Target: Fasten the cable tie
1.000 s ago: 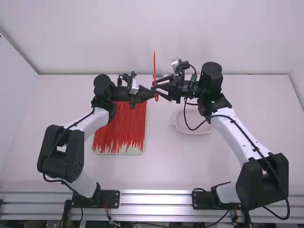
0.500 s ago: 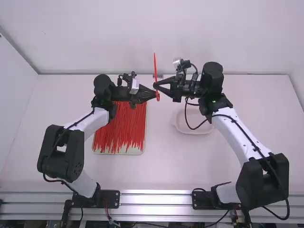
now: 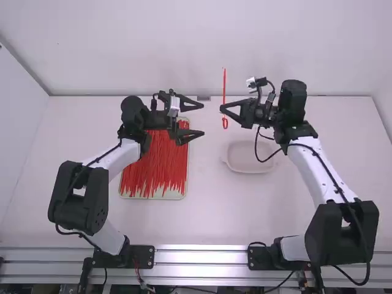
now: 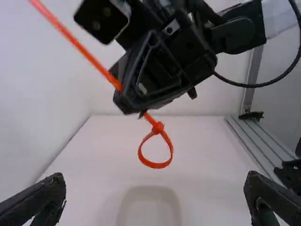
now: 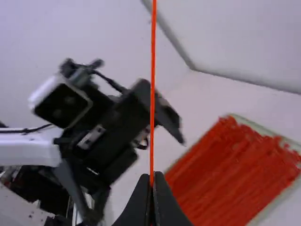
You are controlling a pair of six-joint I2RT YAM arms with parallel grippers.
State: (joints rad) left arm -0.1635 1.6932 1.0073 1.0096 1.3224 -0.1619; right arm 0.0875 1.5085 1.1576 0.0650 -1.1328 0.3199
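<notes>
A red cable tie (image 3: 224,92), closed into a small loop (image 4: 155,151) at its lower end with its long tail pointing up, hangs above the table's middle. My right gripper (image 3: 225,113) is shut on it just above the loop; its fingers (image 5: 151,193) pinch the tail (image 5: 152,94). My left gripper (image 3: 193,120) stands open a short way left of the loop, with nothing between its spread fingers (image 4: 42,200). The left wrist view faces the right gripper (image 4: 162,70) and the loop below it. The left gripper (image 5: 117,127) appears beyond the tail in the right wrist view.
A tray (image 3: 184,184) heaped with many loose red cable ties (image 3: 156,165) lies under the left arm. A white bowl (image 3: 236,164) sits below the right gripper. The table's front and far right are bare.
The left gripper let go of the tie and opened wide. The right gripper carried the looped tie to the right, away from the left gripper.
</notes>
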